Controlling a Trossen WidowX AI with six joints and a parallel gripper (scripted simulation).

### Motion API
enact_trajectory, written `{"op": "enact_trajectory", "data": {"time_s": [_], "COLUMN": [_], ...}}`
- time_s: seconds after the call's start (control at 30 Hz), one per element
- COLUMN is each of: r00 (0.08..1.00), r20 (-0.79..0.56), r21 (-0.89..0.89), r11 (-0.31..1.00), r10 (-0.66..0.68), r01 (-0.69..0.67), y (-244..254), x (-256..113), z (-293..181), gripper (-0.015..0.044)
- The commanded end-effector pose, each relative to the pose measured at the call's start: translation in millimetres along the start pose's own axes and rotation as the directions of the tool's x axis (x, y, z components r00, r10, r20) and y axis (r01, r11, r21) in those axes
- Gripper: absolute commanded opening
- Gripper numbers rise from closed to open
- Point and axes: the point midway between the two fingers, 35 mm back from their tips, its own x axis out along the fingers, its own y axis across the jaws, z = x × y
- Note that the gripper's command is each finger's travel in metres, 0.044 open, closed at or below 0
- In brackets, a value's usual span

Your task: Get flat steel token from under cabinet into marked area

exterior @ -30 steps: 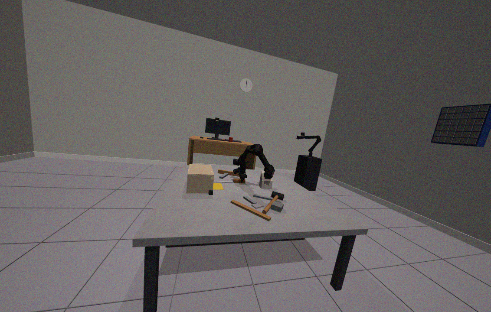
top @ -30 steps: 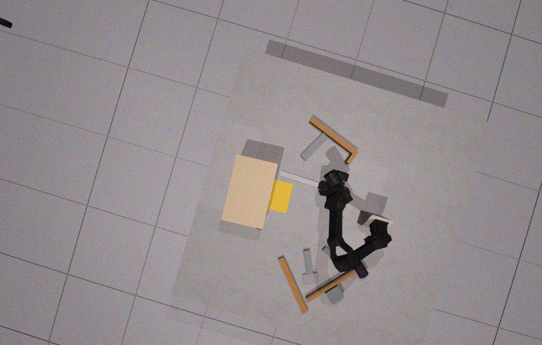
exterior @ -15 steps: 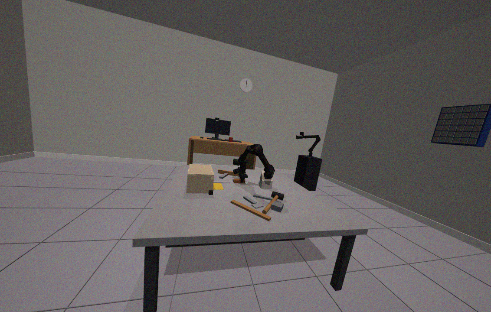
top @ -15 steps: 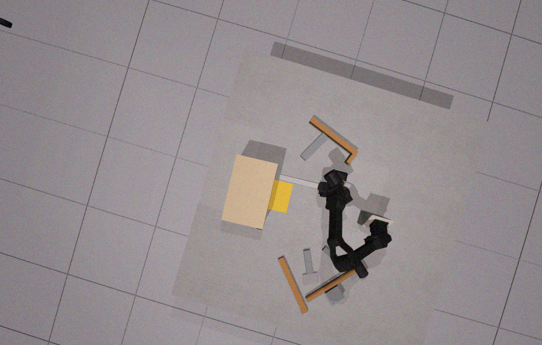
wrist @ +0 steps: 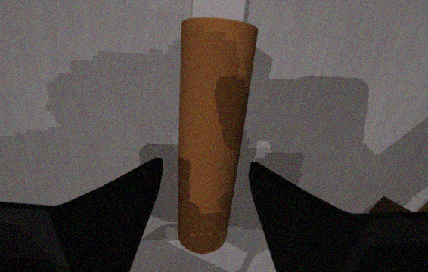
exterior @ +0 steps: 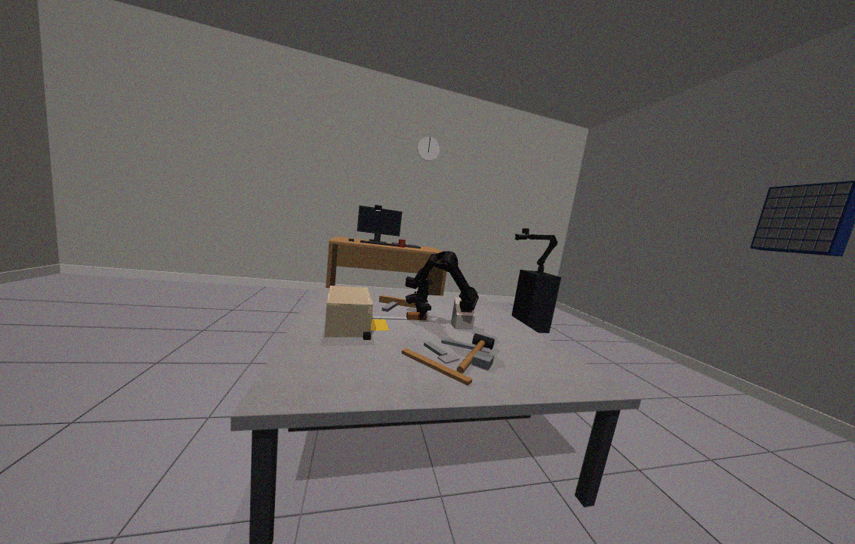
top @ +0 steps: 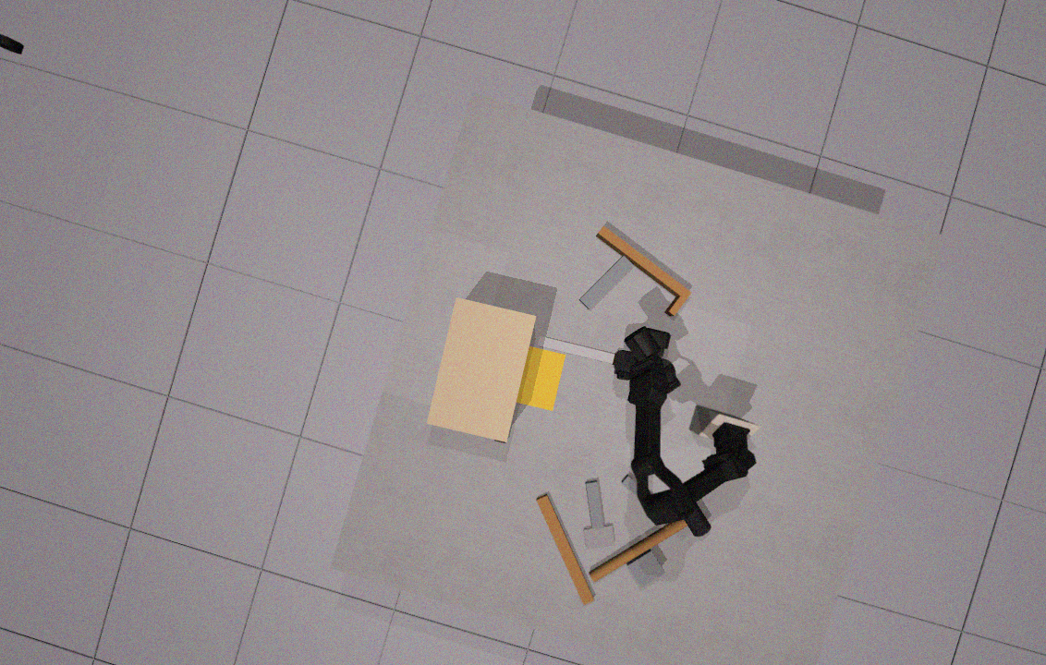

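Note:
The cream cabinet stands on the table, with the yellow marked area in front of it. No token shows; its place is hidden. A tool with a long, flat, pale blade and a round orange-brown handle lies with its far end close to the cabinet's front, just beyond one edge of the yellow area. My gripper is open around the handle, with a gap on each side; the top camera sees the fingertips hidden under the arm.
An L-shaped wooden stick and a grey bar lie on the side beyond the blade. A wooden bar, a mallet and a grey T-shaped piece lie on the other side. A small black block is at the cabinet's corner.

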Motion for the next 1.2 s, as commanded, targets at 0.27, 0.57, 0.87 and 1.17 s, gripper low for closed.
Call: {"op": "enact_trajectory", "data": {"time_s": [0.27,0.57,0.87,1.17], "r00": [1.000,1.000,1.000,1.000], "r20": [0.002,0.005,0.005,0.005], "r21": [0.004,-0.008,-0.008,-0.020], "r11": [1.000,1.000,1.000,1.000], "r10": [0.001,-0.005,-0.005,-0.004], "r01": [-0.001,0.005,0.005,0.004], "y": [0.2,-1.0,-1.0,-0.8], "x": [3.3,1.7,1.7,1.6], "z": [-3.6,-0.8,-0.8,3.4], "gripper": [0.0270,0.0151,0.0052,0.0000]}}
